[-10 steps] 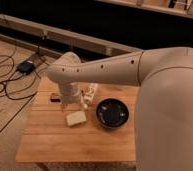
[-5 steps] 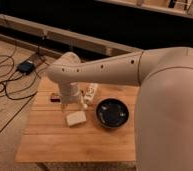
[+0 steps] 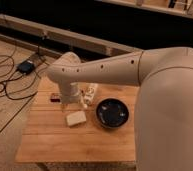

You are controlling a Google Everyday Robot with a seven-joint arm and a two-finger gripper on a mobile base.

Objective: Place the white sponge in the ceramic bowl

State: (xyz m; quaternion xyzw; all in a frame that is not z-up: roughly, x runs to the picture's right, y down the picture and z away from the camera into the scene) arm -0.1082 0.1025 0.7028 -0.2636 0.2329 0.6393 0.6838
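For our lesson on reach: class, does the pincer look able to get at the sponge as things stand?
Probably yes. The pincer hangs just behind the sponge, which lies uncovered, with a gap to the bottle and bowl beside it.

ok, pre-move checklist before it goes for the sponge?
1. Location of the sponge: ok, flat on the table, left of the bowl, apart from it.
2. State of the bowl: ok, upright, nothing seen inside.
3. Position of the gripper over the sponge: not ok, it sits high just behind it.
4. Hold on the sponge: not ok, it lies free.
5. Clearance to the bottle beside the gripper: cannot tell.
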